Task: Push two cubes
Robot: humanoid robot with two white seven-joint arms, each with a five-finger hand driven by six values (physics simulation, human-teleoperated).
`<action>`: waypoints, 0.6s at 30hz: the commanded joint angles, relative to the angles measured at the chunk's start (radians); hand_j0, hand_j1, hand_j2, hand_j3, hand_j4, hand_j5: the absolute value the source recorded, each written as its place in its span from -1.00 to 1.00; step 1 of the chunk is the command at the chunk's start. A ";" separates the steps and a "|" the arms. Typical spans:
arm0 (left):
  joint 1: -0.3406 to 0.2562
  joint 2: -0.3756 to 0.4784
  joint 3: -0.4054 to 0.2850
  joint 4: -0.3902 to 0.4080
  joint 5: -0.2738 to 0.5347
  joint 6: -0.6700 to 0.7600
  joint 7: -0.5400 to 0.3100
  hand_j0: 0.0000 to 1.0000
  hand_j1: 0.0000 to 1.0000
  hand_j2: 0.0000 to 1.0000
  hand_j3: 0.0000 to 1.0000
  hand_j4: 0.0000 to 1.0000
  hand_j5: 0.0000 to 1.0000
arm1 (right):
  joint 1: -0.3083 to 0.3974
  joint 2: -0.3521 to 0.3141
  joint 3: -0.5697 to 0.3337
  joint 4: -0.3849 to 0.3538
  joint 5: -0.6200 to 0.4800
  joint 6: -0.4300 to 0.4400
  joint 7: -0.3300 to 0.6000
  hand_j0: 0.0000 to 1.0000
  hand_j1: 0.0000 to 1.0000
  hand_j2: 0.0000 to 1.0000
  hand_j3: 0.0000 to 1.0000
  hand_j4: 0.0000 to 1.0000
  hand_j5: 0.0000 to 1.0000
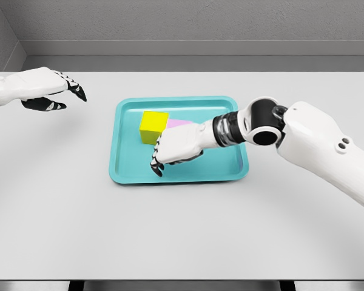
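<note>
A yellow cube (pixel 153 126) sits inside the teal tray (pixel 128 173), toward its back left. Right behind my right hand a pink cube (pixel 179 122) touches the yellow one; most of it is hidden. My right hand (pixel 162 159) reaches into the tray from the right, palm down, fingers loosely curled and holding nothing, with its knuckles against the cubes' near side. Over the table at the far left, my left hand (pixel 65 96) hovers with fingers relaxed and empty.
The tray lies in the middle of a white table (pixel 60 212). A grey wall runs behind the table's far edge.
</note>
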 commanded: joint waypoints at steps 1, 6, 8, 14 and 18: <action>0.000 0.001 0.001 0.000 0.005 0.003 0.000 0.27 0.27 0.27 0.27 0.27 0.27 | 0.000 0.009 0.003 0.017 -0.004 0.002 0.000 0.05 0.05 0.05 0.05 0.05 0.05; 0.000 0.001 0.001 0.000 0.005 0.003 0.000 0.27 0.27 0.27 0.27 0.27 0.27 | 0.000 0.015 0.003 0.051 -0.003 0.002 0.000 0.05 0.05 0.05 0.05 0.05 0.05; 0.000 0.001 0.003 0.000 0.005 0.003 0.000 0.27 0.27 0.27 0.27 0.27 0.27 | -0.003 0.030 0.003 0.071 -0.003 0.002 0.000 0.04 0.04 0.04 0.04 0.04 0.04; 0.000 0.001 0.003 0.000 0.005 0.003 0.000 0.27 0.27 0.27 0.27 0.27 0.27 | -0.008 0.042 0.003 0.108 0.006 0.002 0.000 0.04 0.04 0.04 0.04 0.04 0.04; 0.000 0.001 0.003 0.000 0.005 0.003 0.000 0.27 0.27 0.27 0.27 0.27 0.27 | -0.011 0.053 0.003 0.131 0.009 0.002 0.000 0.04 0.04 0.04 0.04 0.04 0.04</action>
